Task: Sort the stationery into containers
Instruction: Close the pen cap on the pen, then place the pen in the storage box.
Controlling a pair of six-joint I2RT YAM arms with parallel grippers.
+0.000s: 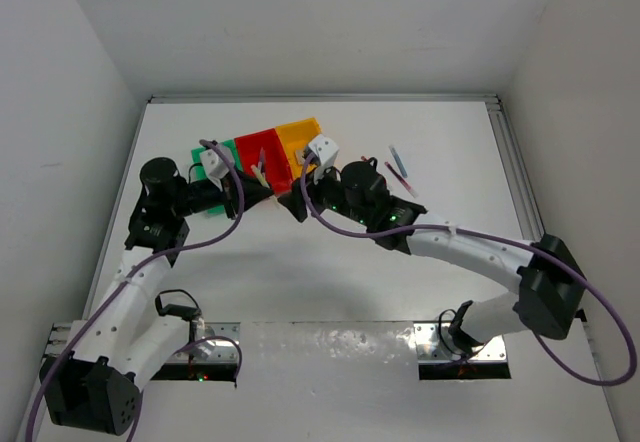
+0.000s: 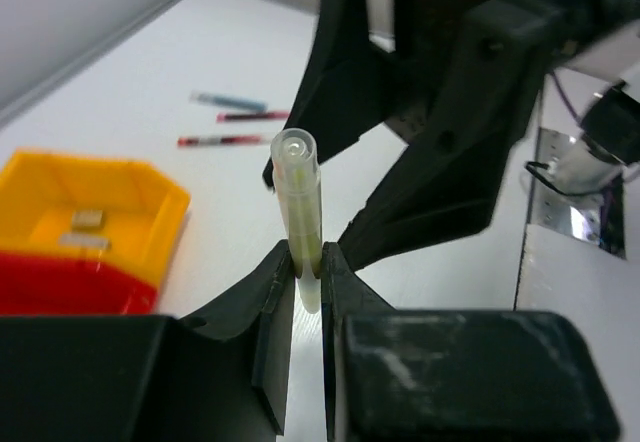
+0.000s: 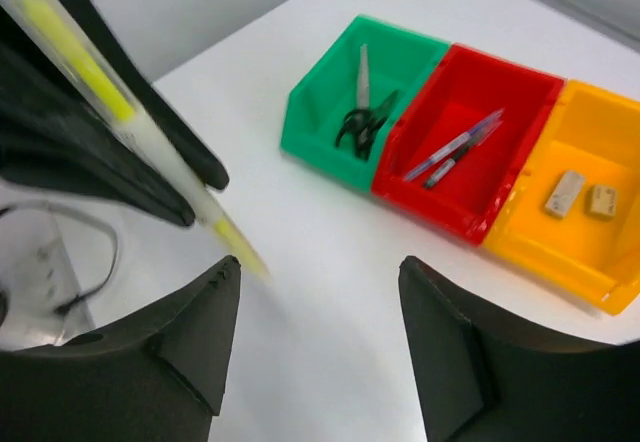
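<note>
The left gripper [image 2: 308,262] clamps a yellow pen [image 2: 297,190] upright by its lower end while the right gripper [image 3: 320,292] stands wide and empty beside it, probably so the right can take it over and carry it to the red bin [image 3: 520,112], at twelve o'clock overhead, where other pens [image 3: 450,149] lie.

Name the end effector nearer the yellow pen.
Left. The left end effector clamps the yellow pen; the right end effector stands open close beside its end.
</note>
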